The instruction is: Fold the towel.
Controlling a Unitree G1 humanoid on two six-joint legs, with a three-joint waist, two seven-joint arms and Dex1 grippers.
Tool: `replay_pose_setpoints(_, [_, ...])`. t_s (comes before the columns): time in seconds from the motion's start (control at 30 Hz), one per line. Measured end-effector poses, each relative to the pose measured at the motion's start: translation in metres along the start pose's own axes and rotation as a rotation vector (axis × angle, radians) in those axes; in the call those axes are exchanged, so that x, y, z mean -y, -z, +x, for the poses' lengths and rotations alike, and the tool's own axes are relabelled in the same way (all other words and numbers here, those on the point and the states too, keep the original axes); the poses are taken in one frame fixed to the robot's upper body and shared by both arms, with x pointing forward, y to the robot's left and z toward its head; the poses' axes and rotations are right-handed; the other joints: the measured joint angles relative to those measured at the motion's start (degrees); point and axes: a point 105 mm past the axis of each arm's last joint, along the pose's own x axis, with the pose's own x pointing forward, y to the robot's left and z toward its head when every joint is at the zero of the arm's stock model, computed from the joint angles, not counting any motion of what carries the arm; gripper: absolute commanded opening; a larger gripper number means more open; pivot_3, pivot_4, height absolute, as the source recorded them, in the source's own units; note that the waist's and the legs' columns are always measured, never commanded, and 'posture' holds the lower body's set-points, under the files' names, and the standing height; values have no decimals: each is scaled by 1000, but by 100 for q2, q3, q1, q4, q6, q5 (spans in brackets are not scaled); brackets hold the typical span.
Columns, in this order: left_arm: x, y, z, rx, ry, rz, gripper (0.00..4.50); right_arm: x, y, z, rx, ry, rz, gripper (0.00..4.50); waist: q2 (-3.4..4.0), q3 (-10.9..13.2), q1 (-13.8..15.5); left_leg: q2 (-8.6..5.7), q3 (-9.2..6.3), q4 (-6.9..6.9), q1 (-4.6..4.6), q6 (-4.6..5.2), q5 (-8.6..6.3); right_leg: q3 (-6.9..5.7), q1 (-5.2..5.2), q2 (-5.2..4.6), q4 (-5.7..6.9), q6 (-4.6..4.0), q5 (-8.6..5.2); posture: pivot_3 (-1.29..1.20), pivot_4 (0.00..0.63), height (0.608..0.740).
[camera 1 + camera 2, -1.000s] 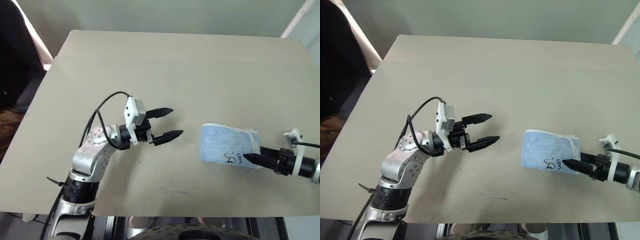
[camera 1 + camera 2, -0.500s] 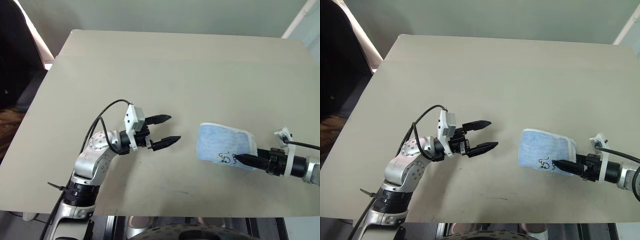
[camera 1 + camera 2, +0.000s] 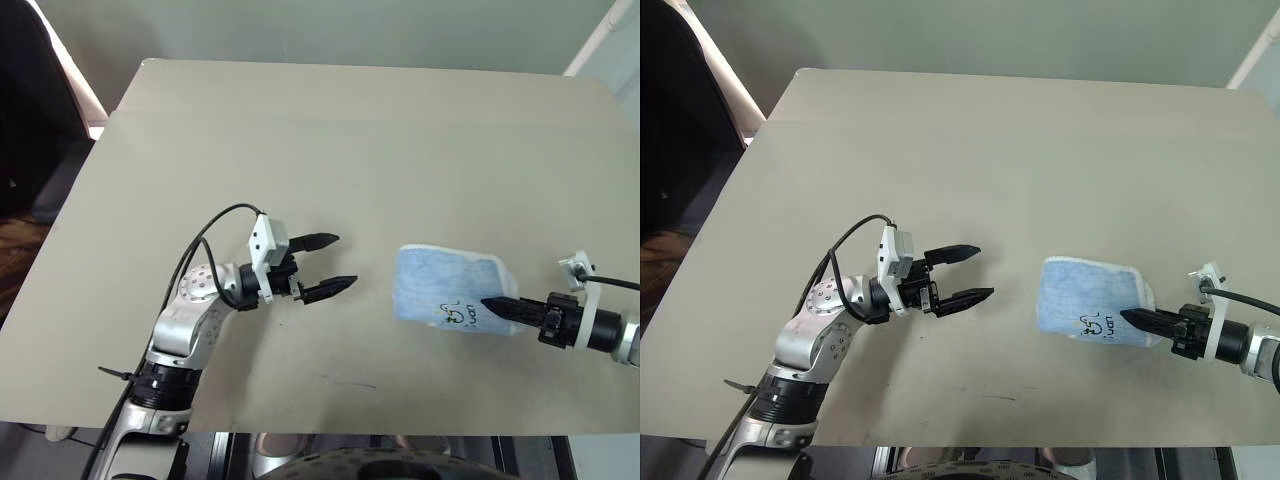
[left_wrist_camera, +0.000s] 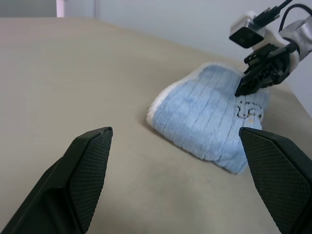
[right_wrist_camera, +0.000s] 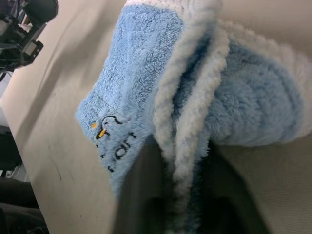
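While the towel (image 3: pixel 447 295) lies folded on the right half of the table (image 3: pixel 330 130), well in from every edge, the right gripper (image 3: pixel 490 305) is pinched tight on its white-edged near corner, beside the dark printed mark (image 3: pixel 458 314). Over to the left, the left gripper (image 3: pixel 338 263) hovers with fingers spread wide, empty, aimed at the towel with bare tabletop between. Plenty of free surface beyond, toward the far edge.

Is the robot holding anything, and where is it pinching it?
The right gripper pinches the towel by its white-edged layers at the end nearest that arm. The left gripper is open, holding nothing.
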Motion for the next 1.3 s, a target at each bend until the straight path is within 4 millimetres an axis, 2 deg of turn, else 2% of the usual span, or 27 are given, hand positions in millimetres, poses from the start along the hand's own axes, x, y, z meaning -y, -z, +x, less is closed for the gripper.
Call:
replay_pose_setpoints(0.1, [-1, 1, 1, 5, 0, 5, 4500, -1, -3, -2, 9, 5, -12, 18, 2, 1, 0, -1, 0, 0, -2, 0, -1, 0, -1, 0, 0, 1, -1, 0, 150, 740])
replay_pose_setpoints(0.2, [-1, 3, 1, 9, 2, 5, 4500, -7, -17, -8, 59, 15, -68, 18, 3, 2, 0, -1, 0, -2, -4, 0, -1, 1, -4, 0, 0, 0, -2, 0, 150, 740])
replay_pose_setpoints(0.37, [0, 3, 3, 23, 3, 10, 4500, -27, -68, -27, 337, 44, -186, 18, 2, 2, 0, -2, 0, -2, -5, 3, -3, 2, -7, 0, 0, 0, -2, 0, 150, 740])
replay_pose_setpoints(0.47, [-1, 5, 2, 21, -1, 8, 4500, -28, -91, -41, 501, 106, -195, 18, 2, 2, 0, -1, -3, -2, -5, 11, -7, 2, -7, 0, 0, 0, -2, 0, 150, 740])
replay_pose_setpoints(0.6, [-2, 7, 2, 24, -5, 4, 4500, -13, -106, -54, 664, 226, -137, 18, 2, 2, 0, -1, -4, -2, -6, 41, -25, 1, -9, -2, 0, 5, 1, 0, 150, 740])
replay_pose_setpoints(0.67, [-3, 8, 3, 25, -5, -2, 4500, 2, -111, -63, 757, 303, -80, 18, 2, 2, 6, -2, -5, -2, -6, 76, -45, 1, -11, -4, 1, 23, 11, 0, 150, 740])
replay_pose_setpoints(0.8, [-4, 5, 7, 40, -1, 4, 4500, 39, -119, -80, 932, 497, 62, 18, 6, 3, 8, 0, -6, -2, -6, 78, -47, 0, -16, -7, 3, 55, 34, 0, 150, 740])
replay_pose_setpoints(0.93, [-5, 4, 10, 39, -2, 16, 4500, 69, -113, -95, 1042, 666, 193, 18, 12, 3, 8, 1, -6, -7, -6, 79, -48, -3, -20, -8, 8, 55, 37, 0, 150, 740])
replay_pose_setpoints(1.03, [-5, 4, 10, 40, -2, 17, 4500, 89, -99, -105, 1107, 776, 302, 18, 16, 2, 9, 2, -6, -11, -6, 77, -49, -6, -22, -8, 7, 53, 35, 0, 150, 740])
replay_pose_setpoints(1.13, [-5, 4, 11, 42, -2, 20, 4500, 99, -81, -103, 1113, 835, 374, 18, 20, 2, 8, 3, -4, -16, -7, 73, -53, -6, -27, -8, 5, 54, 32, 0, 150, 740])
replay_pose_setpoints(1.3, [-5, 4, 11, 44, -4, 26, 4500, 114, -40, -98, 1042, 907, 479, 18, 21, 2, 18, 2, -4, -18, -8, 67, -57, -6, -26, -9, 0, 53, 30, 0, 150, 740])
